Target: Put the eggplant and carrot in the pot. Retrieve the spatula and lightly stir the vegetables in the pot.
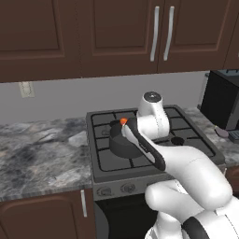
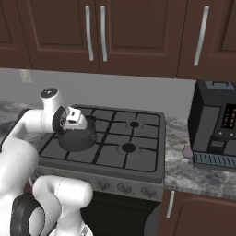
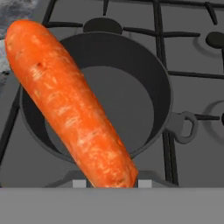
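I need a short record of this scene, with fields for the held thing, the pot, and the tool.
held thing: carrot, gripped at one end, above the pot
pot: dark grey pot on a stove burner, inside looks empty
tool: tool shut on the carrot, over the pot
eggplant: no purple shows inside the pot
next step, likely: let the carrot drop into the pot

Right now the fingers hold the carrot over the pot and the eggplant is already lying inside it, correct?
Not quite. The fingers do hold the carrot over the pot, but the hand view shows the pot's visible floor bare: no eggplant lies there.
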Controlling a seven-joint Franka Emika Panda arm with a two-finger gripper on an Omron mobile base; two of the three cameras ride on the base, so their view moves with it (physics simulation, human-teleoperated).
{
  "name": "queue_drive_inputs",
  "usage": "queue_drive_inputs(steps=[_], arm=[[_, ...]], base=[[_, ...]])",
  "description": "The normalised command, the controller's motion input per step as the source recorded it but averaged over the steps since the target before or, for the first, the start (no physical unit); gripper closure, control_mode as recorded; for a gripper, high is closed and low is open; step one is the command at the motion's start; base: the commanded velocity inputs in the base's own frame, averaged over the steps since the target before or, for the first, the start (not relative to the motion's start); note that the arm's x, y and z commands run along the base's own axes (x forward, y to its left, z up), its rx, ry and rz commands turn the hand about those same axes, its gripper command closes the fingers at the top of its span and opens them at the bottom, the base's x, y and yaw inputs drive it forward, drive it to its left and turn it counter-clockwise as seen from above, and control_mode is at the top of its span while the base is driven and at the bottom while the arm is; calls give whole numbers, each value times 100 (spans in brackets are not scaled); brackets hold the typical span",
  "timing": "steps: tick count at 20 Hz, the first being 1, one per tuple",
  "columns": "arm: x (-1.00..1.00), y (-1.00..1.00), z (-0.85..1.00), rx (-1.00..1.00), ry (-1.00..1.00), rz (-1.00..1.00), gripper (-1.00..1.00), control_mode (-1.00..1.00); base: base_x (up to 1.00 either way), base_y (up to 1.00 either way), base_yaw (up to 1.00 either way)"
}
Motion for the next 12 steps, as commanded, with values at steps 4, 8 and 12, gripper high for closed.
queue_drive_inputs(steps=[4,8,12], arm=[[4,0,-32,0,1,0,100,-100],[16,0,-17,0,0,0,100,-100],[32,0,-17,0,0,0,100,-100]], base=[[0,0,0],[0,0,0],[0,0,0]])
